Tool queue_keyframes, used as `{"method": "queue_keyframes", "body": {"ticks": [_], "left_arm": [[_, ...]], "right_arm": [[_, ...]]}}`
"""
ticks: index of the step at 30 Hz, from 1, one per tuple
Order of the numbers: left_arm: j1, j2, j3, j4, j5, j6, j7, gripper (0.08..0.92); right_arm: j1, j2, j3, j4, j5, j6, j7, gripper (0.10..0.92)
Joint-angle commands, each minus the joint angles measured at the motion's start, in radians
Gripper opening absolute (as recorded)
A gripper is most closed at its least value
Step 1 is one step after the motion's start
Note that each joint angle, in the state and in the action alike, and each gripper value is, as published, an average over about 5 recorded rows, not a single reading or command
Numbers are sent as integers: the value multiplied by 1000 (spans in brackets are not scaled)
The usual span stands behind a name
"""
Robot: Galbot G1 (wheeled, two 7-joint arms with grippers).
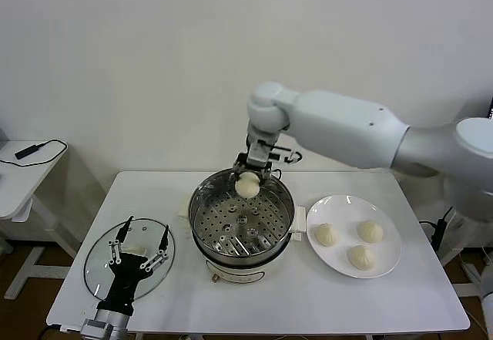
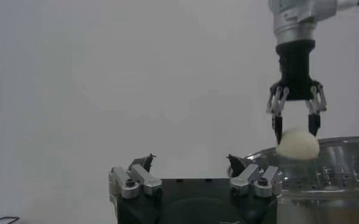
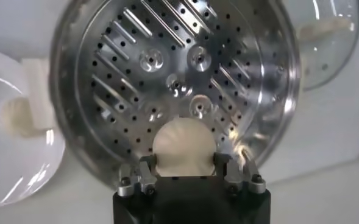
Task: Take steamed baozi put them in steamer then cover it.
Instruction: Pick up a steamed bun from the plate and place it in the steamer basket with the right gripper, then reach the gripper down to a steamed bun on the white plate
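My right gripper (image 1: 248, 180) is shut on one steamed baozi (image 1: 247, 186) and holds it over the far rim of the steamer (image 1: 202, 201), above the perforated tray (image 1: 243, 224). The right wrist view shows the bun (image 3: 183, 146) between the fingers (image 3: 146, 170) over the tray (image 3: 173, 67). The left wrist view shows that gripper (image 2: 296, 126) with the bun (image 2: 297, 145) above the pot (image 2: 344, 164). Three more baozi (image 1: 326, 234) (image 1: 370, 231) (image 1: 360, 257) lie on the white plate (image 1: 385, 267). My left gripper (image 1: 140, 241) is open and empty over the glass lid (image 1: 96, 259).
The glass lid lies flat at the table's front left, also seen in the right wrist view (image 3: 334, 42). The white plate stands right of the steamer. A side table (image 1: 19, 174) with a black cable stands at far left.
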Motion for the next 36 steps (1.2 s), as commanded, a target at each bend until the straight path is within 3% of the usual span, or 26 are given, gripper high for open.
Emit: {"method": "queue_keyframes", "body": {"ticks": [1,13,21,27,32,36], "left_arm": [[0,2,-2,5,-1,-3,0,823],[1,0,-4,5,-2,-6,-2,823],[5,1,-7,-5,-3,-5,-3,823],[-1,5,0,-7,-4,-3,-3,823],[-5,11,7,-7,-4,-4,-3,823],[-9,14,14,-3,-4,-4,-3,823]], "right_arm": [[-76,69,4,-71,-72,9,10,653],[-104,82,19,-112,-101,16,17,670],[-64,24,54,-38,-38,-8,-12,813],[90,-184,89,86,197,-155,-138,822],[236,-368,-68,68,488,-420,-127,823],[253,-497,-186,37,600,-563,-107,823]]}}
